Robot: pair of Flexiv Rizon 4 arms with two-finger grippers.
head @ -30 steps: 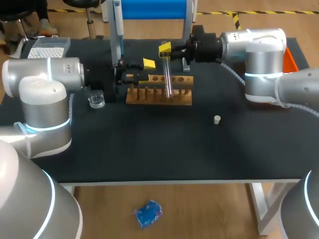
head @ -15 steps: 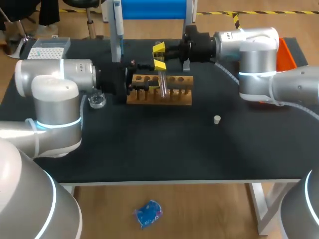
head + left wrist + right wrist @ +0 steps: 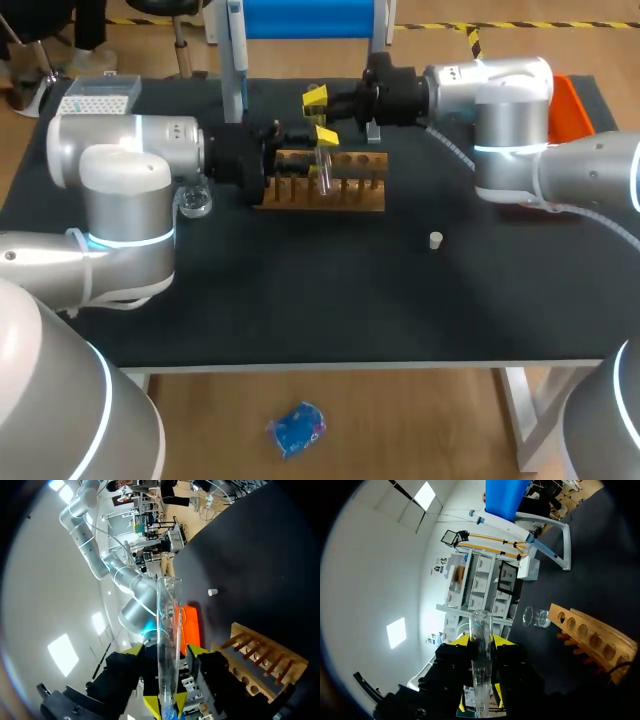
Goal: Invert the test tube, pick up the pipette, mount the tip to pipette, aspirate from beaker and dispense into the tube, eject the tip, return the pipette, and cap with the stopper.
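**Hand-over above the rack.** The test tube (image 3: pixel 169 630), of clear glass, runs straight out from between the yellow tips of my left jaws (image 3: pixel 165 706). Both tips stand clear of its sides, so these jaws are still wide and do not yet hold it. My right jaws (image 3: pixel 479 706) hold the same tube from the opposite side. In the right wrist view it rises from between their tips. In the left wrist view the left tips stand to either side of the glass with dark gaps between, so they merely flank it. In the head view the tube hangs slightly tilted over the wooden rack (image 3: pixel 365 197), its lower end in front of the pegs. Contact with the rack cannot be told.

**Containers, near to far on the desk (image 3: pixel 300 300).**
- The beaker (image 3: pixel 193 203) is small and clear and stands just beside the rack's left end, under my left arm. Its contents are not discernible.
- The rack shows a row of round holes along its top.
- An orange tray (image 3: pixel 583 115) lies at the far right edge behind my right arm, its inside hidden.
- The tip box (image 3: pixel 97 98) sits at the far left corner, its top a grid of small pale spots.

**Count, near to far.** One white stopper (image 3: pixel 435 240) lies alone, nearer than the rack and to its right. Then come one beaker, one rack, one test tube, one tray and one tip box. One pipette (image 3: pixel 235 60) stands upright at the far edge.
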